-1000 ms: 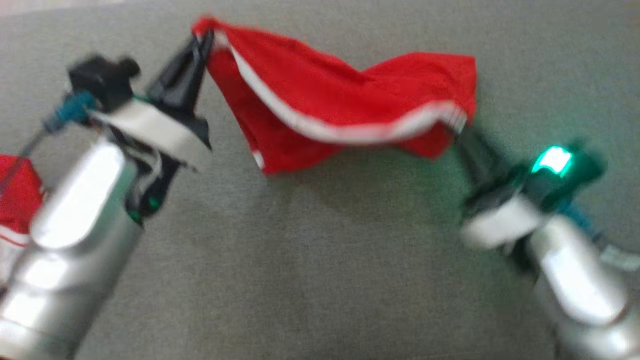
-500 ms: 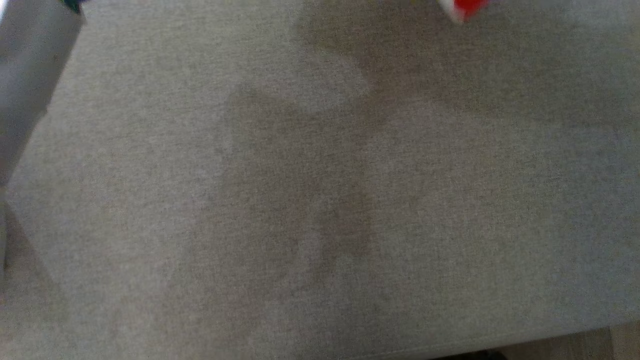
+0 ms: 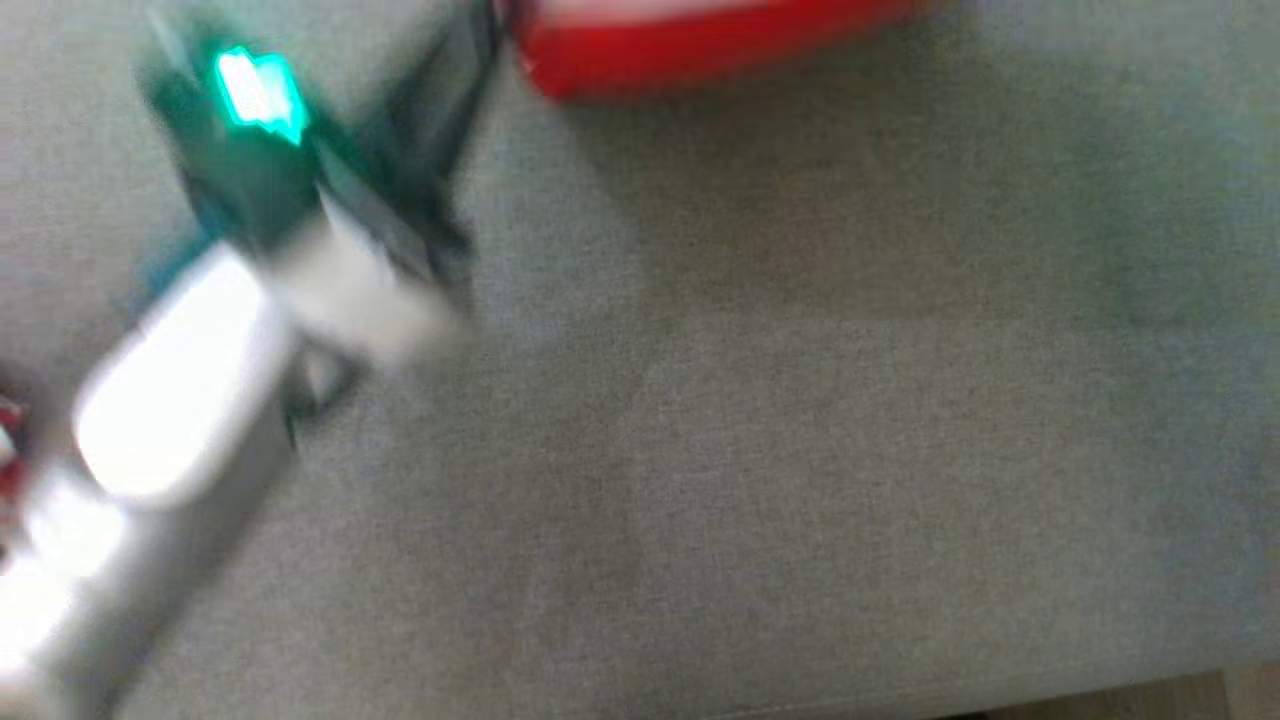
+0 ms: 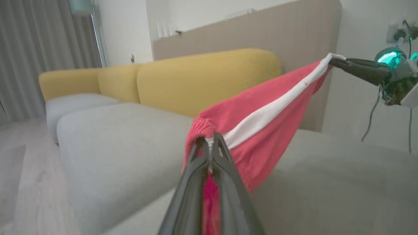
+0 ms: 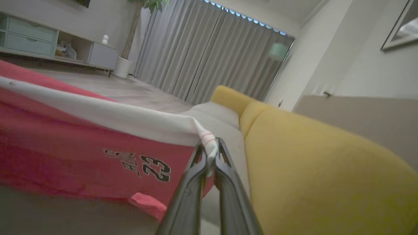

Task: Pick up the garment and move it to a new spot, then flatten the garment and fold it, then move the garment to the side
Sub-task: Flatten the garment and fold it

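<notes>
The garment (image 4: 261, 130) is red with a white stripe and a "23" print (image 5: 156, 171). It hangs stretched in the air above the grey sofa seat (image 4: 114, 143). My left gripper (image 4: 210, 143) is shut on one gathered end of it. My right gripper (image 5: 210, 148) is shut on the white-edged far corner, and shows in the left wrist view as the right gripper (image 4: 333, 58) with a green light. In the blurred head view, the left gripper (image 3: 485, 30) reaches up to the garment (image 3: 700, 45) at the top edge.
Yellow backrests (image 4: 202, 78) line the back of the grey seat. The seat's front edge (image 3: 1000, 690) runs along the bottom of the head view. Another red cloth (image 3: 5, 440) peeks in at the left edge. Curtains (image 5: 212, 55) and wooden floor (image 5: 114, 88) lie beyond.
The head camera has swung: half a second ago it showed bare grey seat with a scrap of red, now my left arm and the garment's lower edge. Both grips on the garment hold.
</notes>
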